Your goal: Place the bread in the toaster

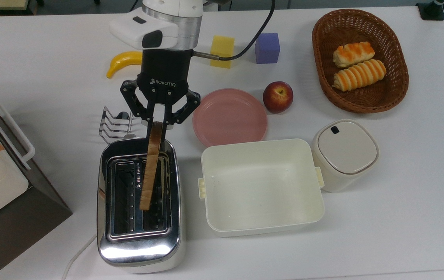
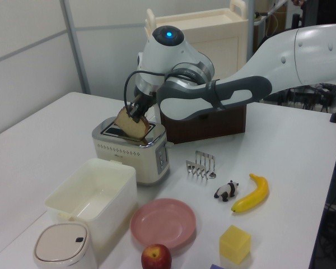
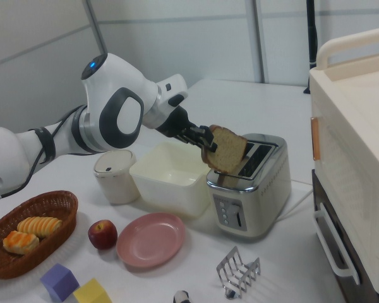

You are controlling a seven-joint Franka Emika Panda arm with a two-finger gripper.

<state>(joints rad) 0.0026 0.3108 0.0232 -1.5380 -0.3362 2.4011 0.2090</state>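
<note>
The arm [image 2: 302,50] is made of big round white parts joined by grey bands. A small blue light [image 2: 168,33] is seen on one joint. The gripper [image 1: 160,123] is black, and "ROBOTIQ" is printed on it in white. A black cable [image 1: 253,34] is plugged into its side.

Bright, even indoor light falls from overhead, and the white desk [image 1: 401,194] reads almost washed out in the top view. Shadows are soft and short; a faint grey one lies beside the cream tub [image 1: 262,186]. The toaster [image 1: 140,249] carries a broad white glare on its chrome front edge in the top view. All three views are reasonably sharp, though the left and right views look slightly grainy.
</note>
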